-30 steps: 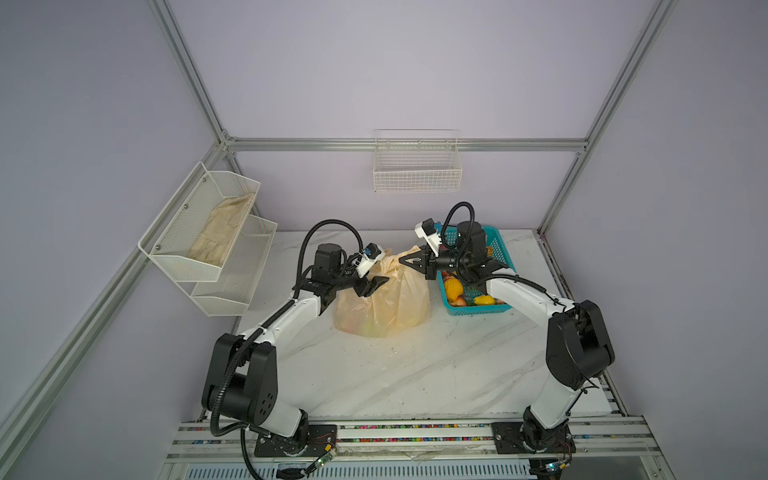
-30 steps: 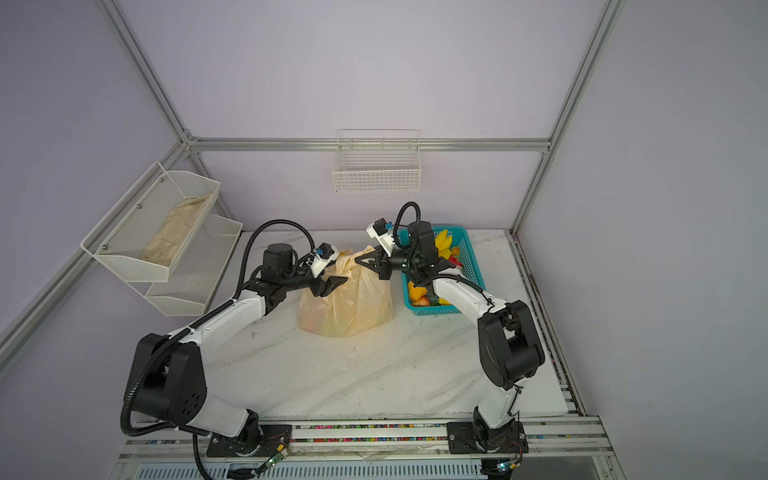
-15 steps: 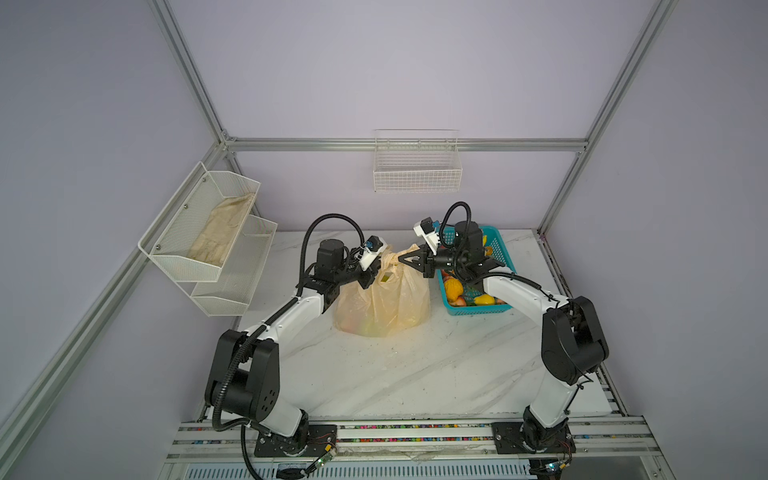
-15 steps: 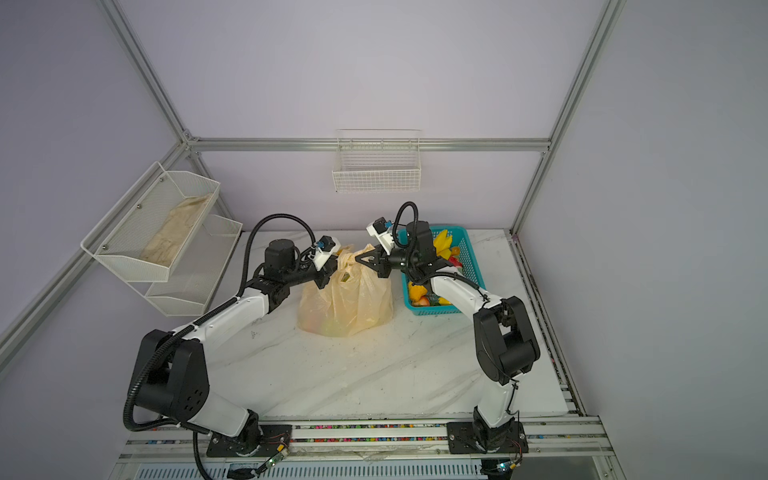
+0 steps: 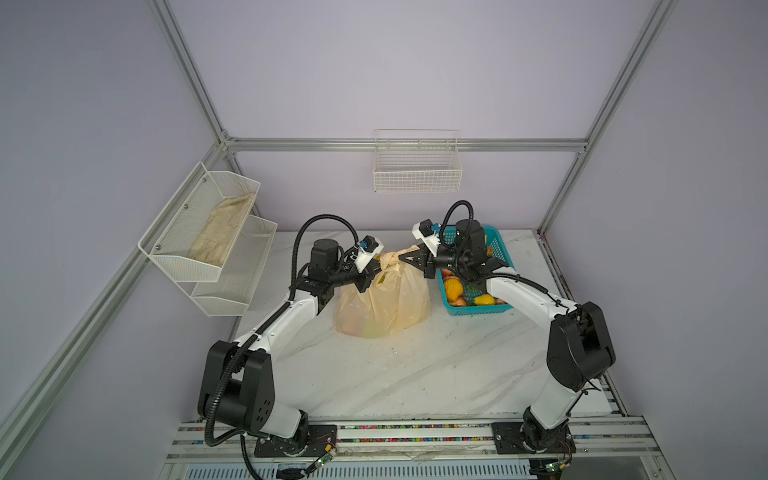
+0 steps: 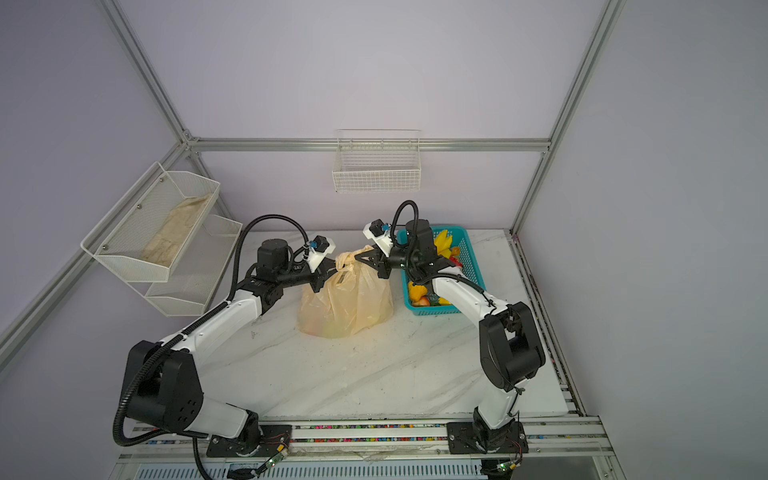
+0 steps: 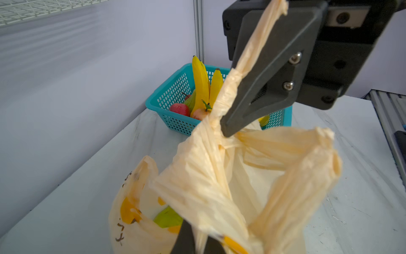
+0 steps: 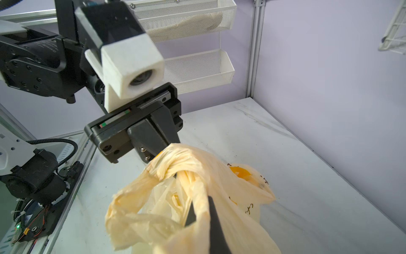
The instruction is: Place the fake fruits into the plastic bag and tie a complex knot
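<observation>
Teal basket sits at back-R corner of the marble table. It holds fake fruits: banana bunch standing on end, red strawberry, an orange bumpy one, plus others too small to tell. Plastic bag stands at the back of the table, approx mid-width, just beside the basket on its L. It bulges w/ contents. Through the film a green pear shows, plus yellow-orange patches that could be print or fruit. White mesh rack on the L wall has a beige cloth in its upper tier. White wire basket hangs on the back wall.

Bag's two handle strips are crossed and twisted into a loose knot above the bag mouth. L gripper reaches in from the L and R gripper from the R, tips almost meeting at the knot. L gripper is clenched on the plastic bag: in the left wrist view a twisted strip runs down btwn its dark fingers. R gripper is clamped on the other strip, pinched btwn its fingers in the right wrist view. That strip's free end lies up along the outside of the R gripper. One open handle loop hangs beside the knot.
</observation>
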